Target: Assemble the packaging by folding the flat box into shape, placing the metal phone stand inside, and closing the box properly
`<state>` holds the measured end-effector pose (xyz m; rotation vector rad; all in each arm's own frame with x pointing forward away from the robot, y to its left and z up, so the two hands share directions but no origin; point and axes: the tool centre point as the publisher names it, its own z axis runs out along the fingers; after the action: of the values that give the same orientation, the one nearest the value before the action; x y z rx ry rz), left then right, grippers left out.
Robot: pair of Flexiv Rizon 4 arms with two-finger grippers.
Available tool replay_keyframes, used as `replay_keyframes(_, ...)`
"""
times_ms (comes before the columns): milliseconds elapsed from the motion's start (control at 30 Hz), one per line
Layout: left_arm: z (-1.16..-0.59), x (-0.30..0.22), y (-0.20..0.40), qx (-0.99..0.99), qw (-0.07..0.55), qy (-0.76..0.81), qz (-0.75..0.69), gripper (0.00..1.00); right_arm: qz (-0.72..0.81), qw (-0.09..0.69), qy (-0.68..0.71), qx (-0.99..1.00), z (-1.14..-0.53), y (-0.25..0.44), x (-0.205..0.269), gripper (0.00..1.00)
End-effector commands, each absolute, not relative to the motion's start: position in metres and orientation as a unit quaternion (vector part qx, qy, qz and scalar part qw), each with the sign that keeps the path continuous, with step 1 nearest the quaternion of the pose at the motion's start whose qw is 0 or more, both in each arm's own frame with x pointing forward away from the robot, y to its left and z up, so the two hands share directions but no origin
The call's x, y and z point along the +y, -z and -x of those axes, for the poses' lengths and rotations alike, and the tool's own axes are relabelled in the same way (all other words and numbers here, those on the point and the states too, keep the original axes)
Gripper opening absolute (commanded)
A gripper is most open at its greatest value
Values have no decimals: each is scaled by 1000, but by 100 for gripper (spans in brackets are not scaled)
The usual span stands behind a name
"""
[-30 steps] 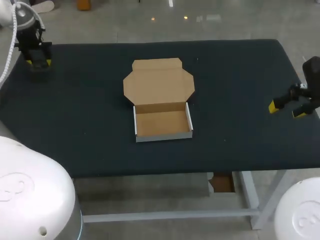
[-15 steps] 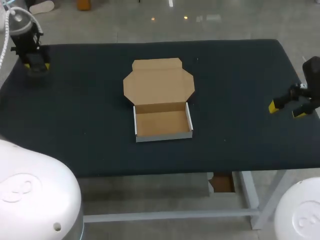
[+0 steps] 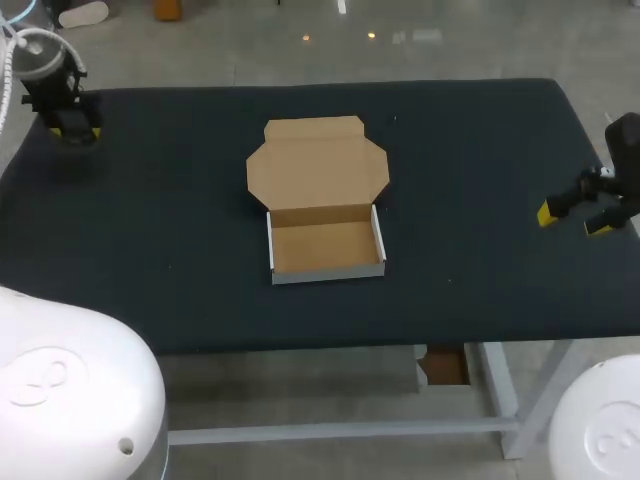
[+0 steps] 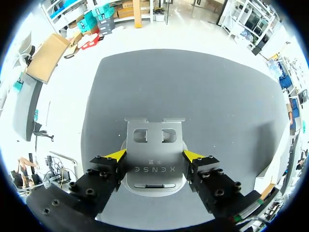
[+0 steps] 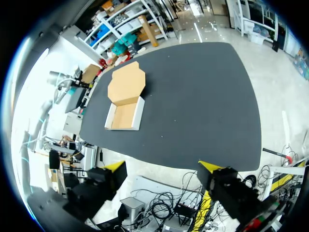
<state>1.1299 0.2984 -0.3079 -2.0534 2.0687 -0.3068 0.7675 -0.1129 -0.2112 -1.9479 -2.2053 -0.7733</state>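
1. At the centre of the head view, the cardboard box [image 3: 325,247] sits on the dark table [image 3: 480,150]. Its four tray walls stand up, and its lid [image 3: 316,165] lies flat and open just above the tray in the frame. You can judge the folding step as done, so far as this view shows. The tray holds nothing.

2. In the upper left corner of the head view, your left gripper [image 3: 75,130] is low over the table, well apart from the box. Its wrist view shows the metal phone stand [image 4: 154,145] between its fingers. One yellow tip is against each side edge of the plate, so it reads as pinched from two sides. The stand has left the cloth.

3. At the right edge of the head view, your right gripper [image 3: 572,220] hangs near the table's border. Its fingers are spread wide with nothing between them. The box lies far ahead of it in its own wrist view.

4. Judged from this layout, you have three steps left:
   - carry the stand across to the tray
   - set it inside
   - fold the lid over and tuck it shut

5. Your count:
   - one box, with one tray and one lid
   - one metal phone stand
   - two grippers
   - one table
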Motion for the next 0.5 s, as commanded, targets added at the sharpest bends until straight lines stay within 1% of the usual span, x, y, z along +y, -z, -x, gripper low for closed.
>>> replay_keyframes(33,-1122,298,305,700,117,115,695,0,639,51,253,-724,-767,209,-113,100)
replay_keyframes(500,-1102,291,293,714,118,121,679,0,639,51,253,-724,-767,209,-113,100)
